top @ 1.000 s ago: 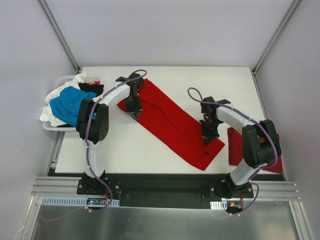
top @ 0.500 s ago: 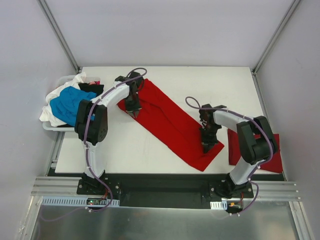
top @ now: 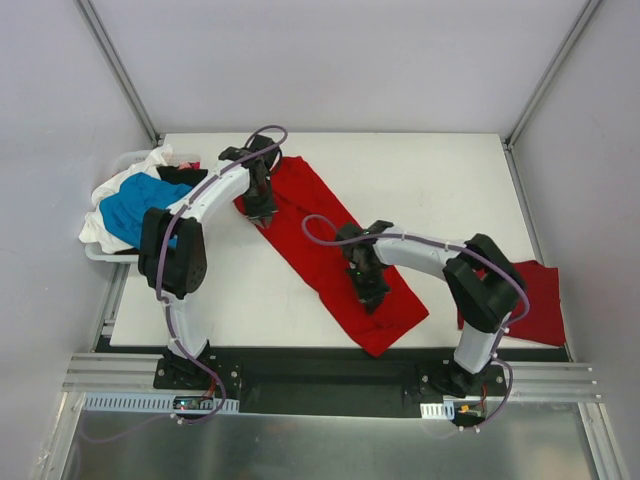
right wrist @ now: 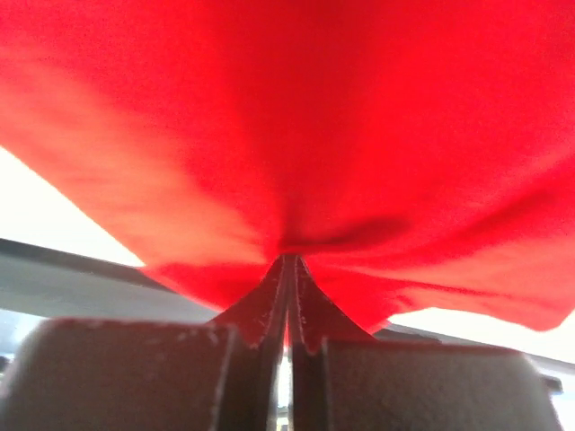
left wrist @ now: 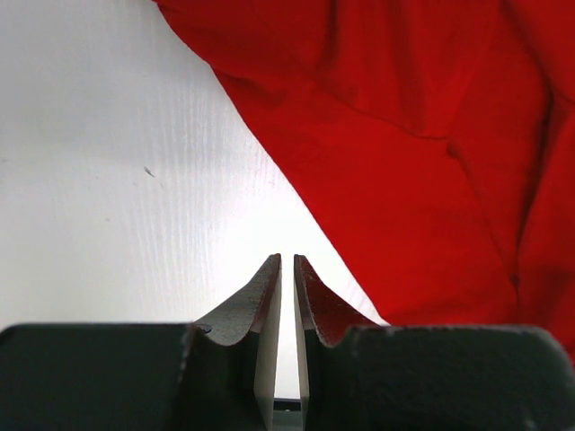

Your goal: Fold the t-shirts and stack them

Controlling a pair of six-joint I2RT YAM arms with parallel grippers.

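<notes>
Right gripper [right wrist: 287, 269] fingers pinched on long bright red cloth t-shirt [top: 330, 250], lying diagonally mid-table, far-left to near-right. Left gripper [left wrist: 287, 269] fingers nearly closed, empty, just beside its far-left edge.

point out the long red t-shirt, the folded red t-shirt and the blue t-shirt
long red t-shirt [top: 305, 205]: top view, its far half
folded red t-shirt [top: 535, 300]: top view, its middle
blue t-shirt [top: 128, 203]: top view, its bunched middle
</notes>
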